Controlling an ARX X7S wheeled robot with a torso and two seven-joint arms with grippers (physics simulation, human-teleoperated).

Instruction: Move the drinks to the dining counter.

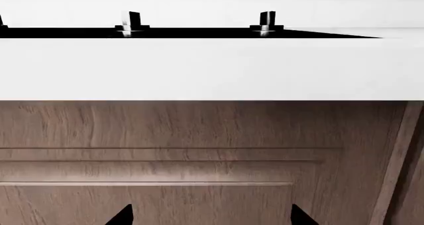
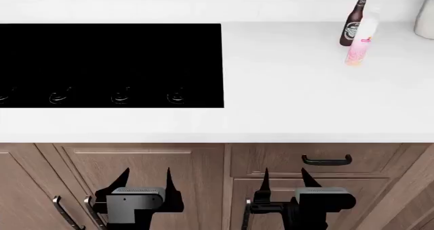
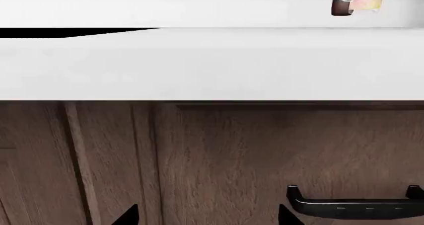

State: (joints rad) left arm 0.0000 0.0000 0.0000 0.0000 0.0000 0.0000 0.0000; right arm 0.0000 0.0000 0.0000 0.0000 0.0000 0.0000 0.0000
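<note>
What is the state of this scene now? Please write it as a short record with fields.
surface: white counter with handled cabinets below
cooktop: black cooktop, set in the counter at the robot's left
beer bottle: dark brown, upright, far right of the counter
pink-and-yellow bottle: upright, just in front of the beer bottle
left tool: open, empty, low before the cabinet doors
right tool: open, empty, below a drawer handle
dining counter: not in view
drinks moved: none yet

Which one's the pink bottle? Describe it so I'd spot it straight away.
Start at the black cooktop and follow the white counter toward its far right. Two bottles stand there; the pink-and-yellow bottle is the pale, white-topped one just in front of the dark brown beer bottle.
</note>
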